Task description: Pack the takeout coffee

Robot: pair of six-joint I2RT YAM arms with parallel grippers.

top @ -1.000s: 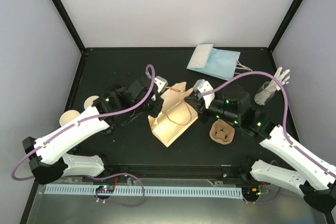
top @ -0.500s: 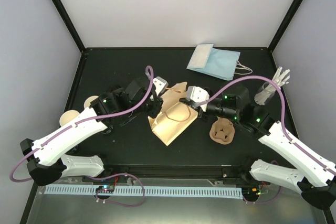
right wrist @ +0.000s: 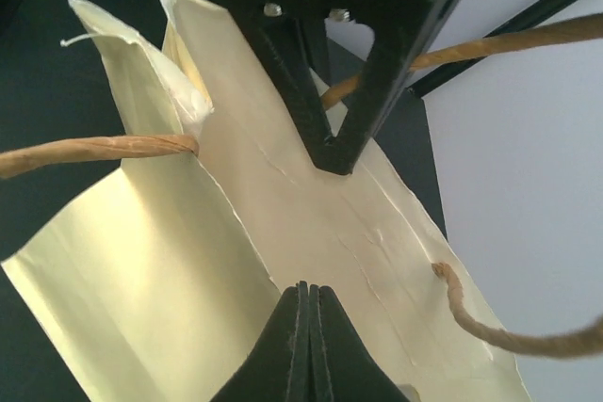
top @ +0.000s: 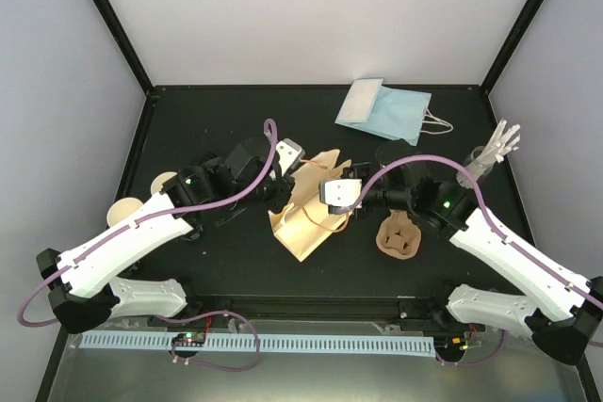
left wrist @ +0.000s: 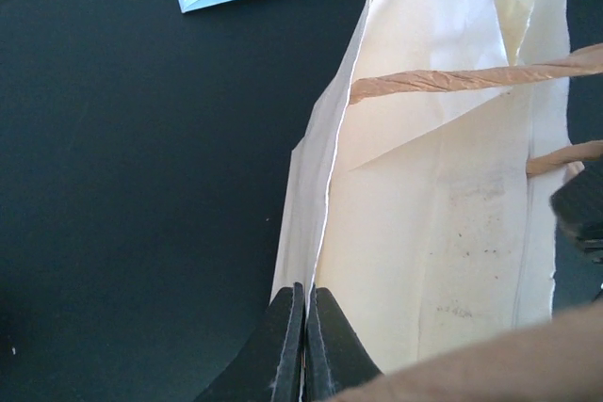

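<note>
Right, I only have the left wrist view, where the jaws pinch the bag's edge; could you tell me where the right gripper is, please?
Observer: The right gripper is over the tan paper bag, jaws shut, facing the left gripper across the paper.
Operator: Thank you. Is anything lying close on that side?
Observer: Yes, a brown pulp cup carrier lies on the table just right of the bag.
Operator: And further out?
Observer: A cup of white cutlery stands near the table's right edge.
</note>
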